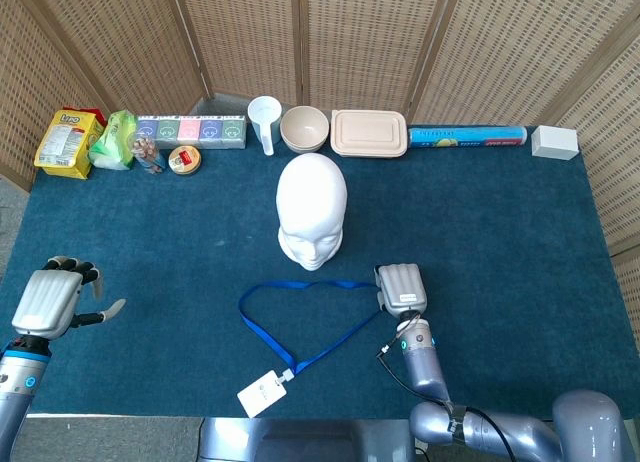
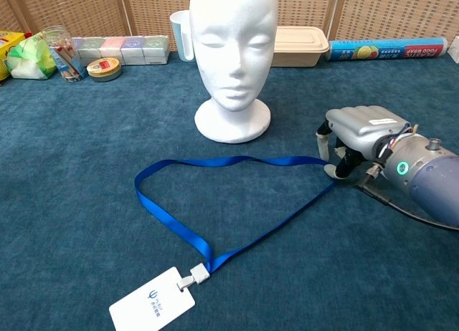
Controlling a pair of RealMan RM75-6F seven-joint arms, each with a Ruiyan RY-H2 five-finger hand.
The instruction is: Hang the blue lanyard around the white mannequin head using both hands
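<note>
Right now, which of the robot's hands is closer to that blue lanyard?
The right hand. It sits at the right-hand end of the blue lanyard, fingers curled down over the strap. The left hand is far off near the table's left edge, well clear of the loop.

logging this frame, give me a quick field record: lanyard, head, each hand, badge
lanyard: flat loop on the cloth, in front of the head
head: upright, nothing around it
badge: at the loop's near end
right hand: fingers curled at the loop's right corner; grasp unclear
left hand: far left, apart from the lanyard, holds nothing
</note>
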